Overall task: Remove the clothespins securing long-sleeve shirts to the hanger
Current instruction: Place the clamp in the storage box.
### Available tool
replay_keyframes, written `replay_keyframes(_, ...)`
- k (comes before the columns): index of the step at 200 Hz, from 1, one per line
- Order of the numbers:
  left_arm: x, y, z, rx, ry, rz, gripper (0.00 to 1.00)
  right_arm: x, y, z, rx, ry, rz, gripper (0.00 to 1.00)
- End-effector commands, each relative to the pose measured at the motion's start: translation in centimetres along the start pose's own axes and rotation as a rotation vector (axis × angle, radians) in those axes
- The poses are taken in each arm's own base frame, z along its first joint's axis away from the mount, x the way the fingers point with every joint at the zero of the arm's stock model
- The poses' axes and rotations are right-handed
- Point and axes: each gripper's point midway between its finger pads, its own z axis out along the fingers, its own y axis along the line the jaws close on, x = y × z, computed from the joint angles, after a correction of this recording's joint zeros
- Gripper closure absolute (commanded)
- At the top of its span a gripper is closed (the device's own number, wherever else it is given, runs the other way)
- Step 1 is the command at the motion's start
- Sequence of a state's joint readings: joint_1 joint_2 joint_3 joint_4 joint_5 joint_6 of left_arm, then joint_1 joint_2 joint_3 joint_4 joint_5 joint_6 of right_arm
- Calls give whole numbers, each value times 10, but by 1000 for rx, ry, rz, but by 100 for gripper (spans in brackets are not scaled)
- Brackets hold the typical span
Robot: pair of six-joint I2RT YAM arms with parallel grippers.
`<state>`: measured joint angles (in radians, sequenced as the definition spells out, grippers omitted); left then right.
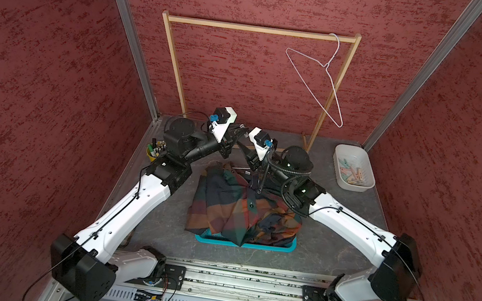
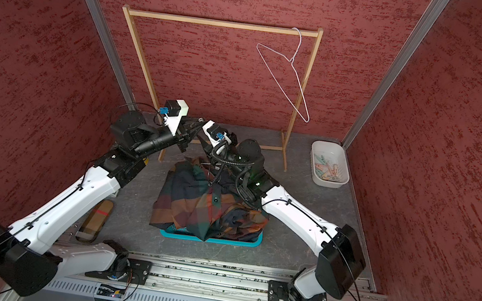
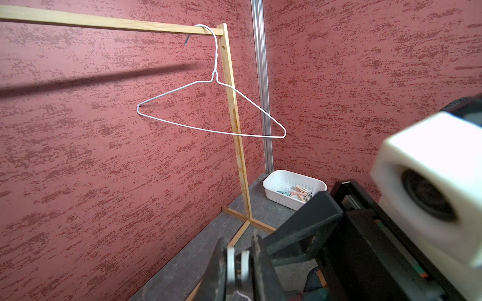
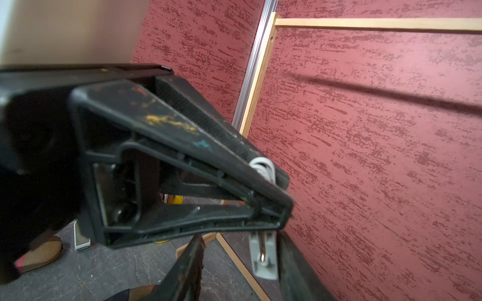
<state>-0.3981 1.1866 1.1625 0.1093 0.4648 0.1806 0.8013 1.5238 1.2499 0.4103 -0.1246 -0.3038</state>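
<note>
While left jaws pinch a clothespin — right jaws flank it.

Wooden rack behind teal basket; white tub at right.

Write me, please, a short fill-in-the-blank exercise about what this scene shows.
The shirts lie heaped on the blue basket, so the hanger on the rack carries ___ clothing.
The loose clothespins lie in the ___ tub.
The left hand is shut on a grey clothespin, and the right hand beside it is ___.
Missing words: no; white; open.
</note>
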Motion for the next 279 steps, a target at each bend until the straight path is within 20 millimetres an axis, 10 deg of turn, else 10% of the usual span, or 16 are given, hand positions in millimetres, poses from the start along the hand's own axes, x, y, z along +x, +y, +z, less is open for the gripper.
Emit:
replay_keyframes(1,-2,-12,0,54,-2,-1,100,-17,-7,5,31,-50,-5,54)
replay_keyframes(51,4,-16,-1,72,8,-14,100,-18,-9,9,42,-52,-16,59)
replay_keyframes(131,11,-19,-1,91,32,-6,100,-21,-14,7,64,-46,-27,94)
replay_keyframes(152,9,-16,-2,80,33,1,84,-22,-17,5,83,-43,-32,100)
replay_keyframes(191,-6,0,-17,4,-3,25,14,-15,-24,-4,124,3,-27,100)
replay_keyframes(279,-34,55,-81,-212,-140,-40,1,77,-91,-114,359,297,300,100)
